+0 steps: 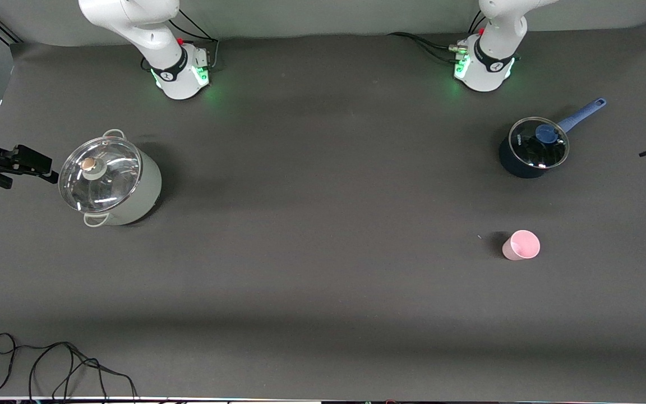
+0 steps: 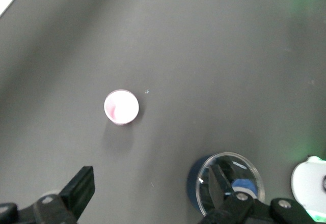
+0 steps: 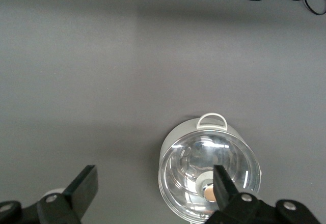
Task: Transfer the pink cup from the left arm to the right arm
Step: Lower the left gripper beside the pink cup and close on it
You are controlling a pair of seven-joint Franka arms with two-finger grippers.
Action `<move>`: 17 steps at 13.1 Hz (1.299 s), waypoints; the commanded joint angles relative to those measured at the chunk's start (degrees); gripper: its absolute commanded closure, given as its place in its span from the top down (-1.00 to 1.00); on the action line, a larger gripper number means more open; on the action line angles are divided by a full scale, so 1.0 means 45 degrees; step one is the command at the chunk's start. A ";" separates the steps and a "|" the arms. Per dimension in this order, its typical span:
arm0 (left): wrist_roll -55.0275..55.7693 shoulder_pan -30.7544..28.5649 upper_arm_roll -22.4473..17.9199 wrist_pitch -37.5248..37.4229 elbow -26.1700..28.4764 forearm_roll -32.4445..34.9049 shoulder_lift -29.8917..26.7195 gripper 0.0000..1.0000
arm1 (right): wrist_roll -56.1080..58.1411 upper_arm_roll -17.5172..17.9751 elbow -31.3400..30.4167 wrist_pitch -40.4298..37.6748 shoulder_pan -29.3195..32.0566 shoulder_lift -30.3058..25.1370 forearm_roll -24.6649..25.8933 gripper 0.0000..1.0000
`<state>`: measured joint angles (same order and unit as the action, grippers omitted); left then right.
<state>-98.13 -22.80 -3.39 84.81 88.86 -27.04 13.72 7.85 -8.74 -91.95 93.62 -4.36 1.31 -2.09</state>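
Note:
The pink cup (image 1: 521, 245) stands upright on the dark table toward the left arm's end, nearer to the front camera than the blue saucepan. It also shows in the left wrist view (image 2: 121, 107), far below. My left gripper (image 2: 150, 180) is open and empty, high over the table between the cup and the saucepan. My right gripper (image 3: 154, 178) is open and empty, high over the table beside the pale pot. Both grippers show in the front view.
A blue saucepan (image 1: 535, 147) with a glass lid and long handle stands near the left arm's base. A pale pot (image 1: 111, 182) with a glass lid stands toward the right arm's end. Black cables (image 1: 59, 365) lie at the front edge. My black grippers jut in at the sides of the front view.

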 commanded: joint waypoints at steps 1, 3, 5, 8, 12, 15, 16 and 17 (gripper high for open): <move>-0.3064 -0.0889 0.0148 -0.1242 -0.0856 -0.1641 0.2059 0.99 | 0.0287 -0.0207 -0.0152 -0.0161 -0.0125 -0.0370 0.0151 1.00; -0.4418 -0.1397 0.0148 -0.2337 -0.1910 -0.2853 0.4226 0.99 | 0.0306 -0.0266 -0.0152 -0.0180 -0.0144 -0.0370 0.0151 1.00; -0.5258 -0.1944 0.0226 -0.3061 -0.2577 -0.3850 0.6122 0.99 | 0.0306 -0.0266 -0.0152 -0.0180 -0.0144 -0.0370 0.0171 1.00; -0.7423 -0.2044 0.0226 -0.2910 -0.2598 -0.4615 0.7378 0.99 | 0.0306 -0.0285 -0.0153 -0.0180 -0.0144 -0.0370 0.0210 1.00; -0.9633 -0.2141 0.0245 -0.1876 -0.2657 -0.5786 0.8590 0.98 | 0.0306 -0.0266 -0.0152 -0.0180 -0.0144 -0.0370 0.0249 1.00; -1.0632 -0.2161 0.0499 -0.1404 -0.2638 -0.6430 0.9253 0.99 | 0.0306 -0.0285 -0.0113 -0.0180 -0.0144 -0.0370 0.0249 0.99; -1.1021 -0.2142 0.0538 -0.1366 -0.2715 -0.6607 0.9508 0.99 | 0.0306 -0.0285 -0.0133 -0.0180 -0.0144 -0.0370 0.0249 1.00; -1.1469 -0.2122 0.0809 -0.1365 -0.2967 -0.6609 0.9762 0.99 | 0.0287 -0.0285 -0.0133 -0.0180 -0.0144 -0.0370 0.0268 1.00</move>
<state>-146.27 -31.98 -1.27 78.89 78.46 -55.51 54.87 8.18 -9.44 -92.18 93.26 -4.36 0.56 -1.87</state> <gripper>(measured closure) 0.000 0.000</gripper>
